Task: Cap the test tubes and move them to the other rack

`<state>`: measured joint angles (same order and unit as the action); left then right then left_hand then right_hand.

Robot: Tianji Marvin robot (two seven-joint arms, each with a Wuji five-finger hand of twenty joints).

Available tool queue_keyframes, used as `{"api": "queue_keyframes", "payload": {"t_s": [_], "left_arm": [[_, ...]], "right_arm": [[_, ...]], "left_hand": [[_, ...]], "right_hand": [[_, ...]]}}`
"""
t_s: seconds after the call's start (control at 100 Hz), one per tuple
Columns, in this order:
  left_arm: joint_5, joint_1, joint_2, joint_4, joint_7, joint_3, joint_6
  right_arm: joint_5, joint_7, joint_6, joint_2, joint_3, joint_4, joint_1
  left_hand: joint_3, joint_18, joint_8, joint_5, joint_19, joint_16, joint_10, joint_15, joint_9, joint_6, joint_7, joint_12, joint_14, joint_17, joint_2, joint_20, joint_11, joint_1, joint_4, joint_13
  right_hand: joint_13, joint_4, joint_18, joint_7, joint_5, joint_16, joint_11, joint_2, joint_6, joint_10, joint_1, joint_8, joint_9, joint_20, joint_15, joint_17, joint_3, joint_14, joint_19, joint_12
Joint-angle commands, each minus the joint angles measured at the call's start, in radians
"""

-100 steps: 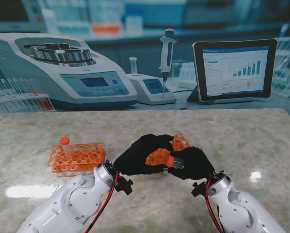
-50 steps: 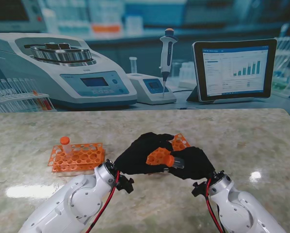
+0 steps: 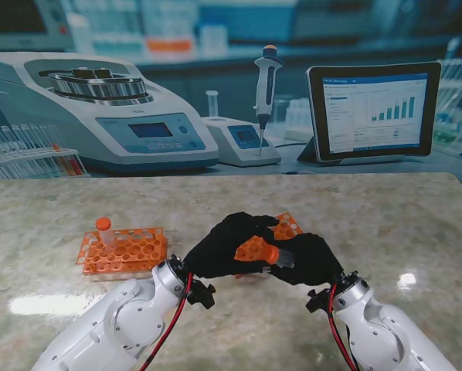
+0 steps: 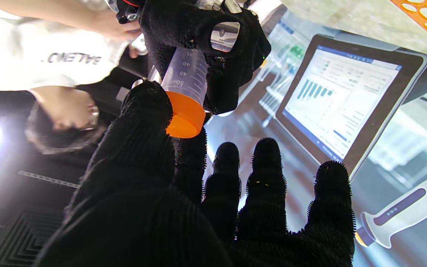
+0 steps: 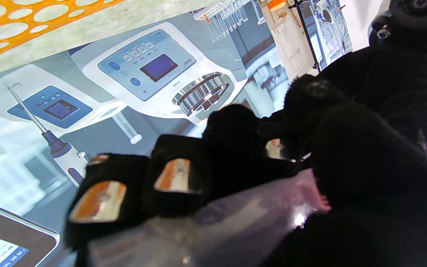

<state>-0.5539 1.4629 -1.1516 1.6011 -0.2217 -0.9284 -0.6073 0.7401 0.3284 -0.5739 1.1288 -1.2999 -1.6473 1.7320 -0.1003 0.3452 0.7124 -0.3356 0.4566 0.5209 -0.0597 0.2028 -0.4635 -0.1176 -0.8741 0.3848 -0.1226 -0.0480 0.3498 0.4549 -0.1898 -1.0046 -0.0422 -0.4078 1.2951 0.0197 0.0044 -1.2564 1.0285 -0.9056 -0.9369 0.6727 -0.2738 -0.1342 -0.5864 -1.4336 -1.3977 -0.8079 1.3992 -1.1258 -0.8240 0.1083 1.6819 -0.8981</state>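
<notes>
Both hands meeting mid-table, well above the surface. Right hand [image 3: 308, 259] wrapped around a clear test tube [image 4: 185, 72] — fingers [image 5: 176, 178] curled tight over the barrel, tube lying roughly level, capped end pointing left. Left hand [image 3: 227, 247] at the orange cap [image 4: 184, 116]: thumb pressed on the cap's side, index fingertip tucked against its rim, other three fingers spread apart and touching nothing. Cap seated on the tube mouth; how far screwed down, cannot tell.

Orange rack [image 3: 281, 232] directly beyond the hands, mostly hidden by them, far right corner showing. Second orange rack [image 3: 123, 251] well apart to the left, holding one capped tube [image 3: 104, 230] upright in its far left corner — other holes showing empty.

Beyond the marble table [image 3: 385, 216], far side: centrifuge [image 3: 100, 116] at left, small unit with a pipette [image 3: 266, 89] standing on it at centre, tablet [image 3: 374, 110] with a chart at right.
</notes>
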Motion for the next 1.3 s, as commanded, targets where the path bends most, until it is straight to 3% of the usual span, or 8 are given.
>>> {"api": "queue_keyframes", "payload": {"t_s": [0.0,0.22,0.41,0.52,0.75,1.05,1.29], "left_arm": [[0.0,0.002,-0.007,0.001,0.001,0.003,0.003],[-0.008,0.005,-0.01,-0.001,-0.015,0.003,-0.006],[-0.024,0.003,-0.013,-0.007,-0.032,0.006,-0.019],[-0.034,0.003,-0.014,-0.011,-0.041,0.006,-0.032],[-0.045,0.008,-0.014,-0.013,-0.048,0.002,-0.051],[-0.048,0.021,-0.009,-0.009,-0.039,-0.01,-0.07],[-0.032,0.03,0.0,0.0,0.001,-0.019,-0.086]], "right_arm": [[0.002,-0.002,-0.002,0.005,0.01,-0.008,0.006],[0.002,-0.002,-0.002,0.005,0.011,-0.007,0.006],[0.002,-0.002,-0.002,0.005,0.011,-0.007,0.006],[0.002,-0.002,-0.002,0.005,0.011,-0.007,0.006],[0.002,0.001,0.001,0.005,0.011,-0.009,0.007],[0.002,0.0,0.002,0.005,0.011,-0.009,0.007],[0.002,0.001,0.002,0.005,0.01,-0.01,0.007]], "left_hand": [[-0.062,0.018,-0.002,-0.036,0.037,0.018,-0.004,0.012,-0.019,0.054,-0.1,0.013,0.008,0.001,-0.093,0.025,-0.007,-0.213,0.07,-0.029],[-0.089,0.022,-0.036,-0.075,0.044,0.022,0.003,0.019,-0.04,0.069,-0.117,0.014,0.009,0.002,-0.093,0.027,-0.013,-0.286,0.089,-0.049],[-0.249,0.023,-0.059,-0.12,0.053,0.02,0.007,0.02,-0.051,0.08,-0.087,0.006,0.011,0.001,-0.028,0.03,-0.012,-0.286,0.024,-0.057],[-0.307,0.021,-0.081,-0.162,0.058,0.017,0.009,0.02,-0.052,0.091,-0.03,0.0,0.015,0.001,-0.013,0.026,-0.007,-0.282,0.01,-0.06],[-0.411,0.018,-0.156,-0.271,0.064,0.004,0.01,0.012,-0.06,0.124,0.145,-0.015,0.015,0.002,-0.019,0.012,0.007,-0.25,0.015,-0.063],[-0.444,0.014,-0.273,-0.403,0.042,-0.066,0.01,-0.028,-0.088,0.189,0.29,-0.064,0.009,-0.007,-0.003,-0.022,0.037,-0.261,0.005,-0.075],[-0.438,0.013,-0.338,-0.401,0.018,-0.095,0.012,-0.05,-0.08,0.255,0.368,-0.093,0.003,0.006,-0.004,-0.044,0.058,-0.248,0.006,-0.047]], "right_hand": [[0.027,0.003,-0.114,-0.053,0.01,-0.06,0.004,-0.035,-0.085,0.006,-0.03,-0.025,-0.042,-0.047,0.174,-0.076,0.0,0.067,0.308,-0.012],[0.027,0.003,-0.114,-0.053,0.01,-0.06,0.005,-0.035,-0.085,0.006,-0.03,-0.025,-0.042,-0.047,0.174,-0.076,0.0,0.067,0.307,-0.013],[0.027,0.003,-0.114,-0.053,0.01,-0.06,0.005,-0.034,-0.085,0.007,-0.03,-0.025,-0.041,-0.046,0.174,-0.076,0.0,0.067,0.307,-0.013],[0.027,0.003,-0.114,-0.053,0.01,-0.06,0.006,-0.035,-0.085,0.006,-0.03,-0.025,-0.041,-0.046,0.174,-0.076,0.0,0.067,0.307,-0.012],[0.027,0.003,-0.114,-0.053,0.01,-0.06,0.005,-0.034,-0.085,0.007,-0.03,-0.025,-0.042,-0.046,0.174,-0.076,0.001,0.067,0.307,-0.012],[0.027,0.004,-0.114,-0.053,0.01,-0.06,0.005,-0.036,-0.085,0.005,-0.029,-0.025,-0.042,-0.046,0.174,-0.076,0.001,0.067,0.307,-0.013],[0.027,0.004,-0.114,-0.053,0.009,-0.06,0.006,-0.036,-0.086,0.006,-0.03,-0.025,-0.042,-0.046,0.174,-0.076,0.002,0.067,0.307,-0.012]]}}
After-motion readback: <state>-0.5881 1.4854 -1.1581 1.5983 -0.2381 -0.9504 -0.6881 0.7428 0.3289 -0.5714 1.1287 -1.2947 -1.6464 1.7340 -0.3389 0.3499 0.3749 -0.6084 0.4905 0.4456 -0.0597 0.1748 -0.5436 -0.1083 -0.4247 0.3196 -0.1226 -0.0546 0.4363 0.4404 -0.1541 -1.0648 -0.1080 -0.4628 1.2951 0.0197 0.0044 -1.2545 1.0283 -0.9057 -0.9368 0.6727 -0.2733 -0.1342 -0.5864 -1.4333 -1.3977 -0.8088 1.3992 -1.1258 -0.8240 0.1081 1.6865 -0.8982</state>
